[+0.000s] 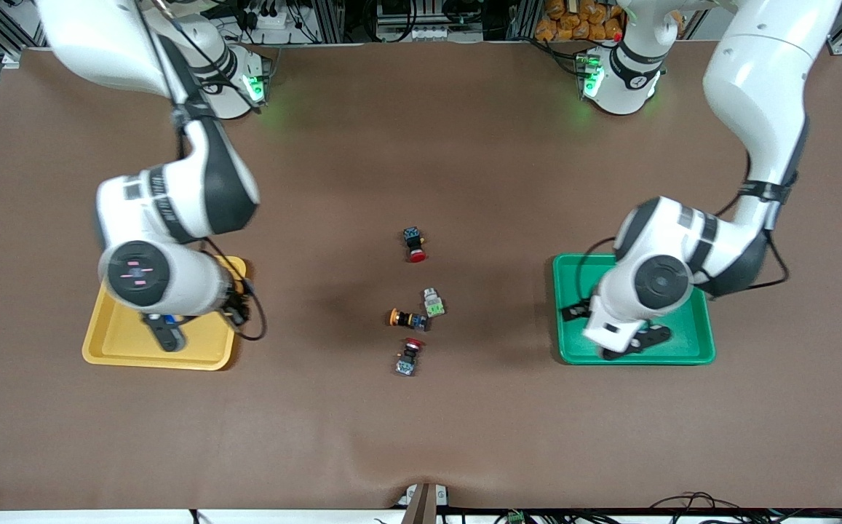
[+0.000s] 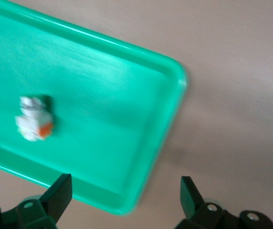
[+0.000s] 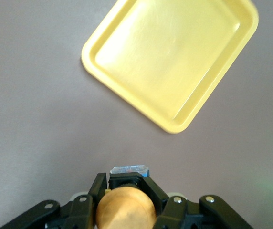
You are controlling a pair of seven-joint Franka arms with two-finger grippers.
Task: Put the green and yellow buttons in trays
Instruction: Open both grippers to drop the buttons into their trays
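My right gripper hangs over the yellow tray and is shut on a black-bodied yellow button. In the right wrist view the yellow tray lies empty. My left gripper is open and empty over the corner of the green tray nearest the front camera. A silver-white green button lies in that tray. Mid-table lie another green button and another yellow button, close together.
Two red-capped black switches lie mid-table: one farther from the front camera than the pair, one nearer. The brown mat covers the table. Both arms' wrists hang above their trays.
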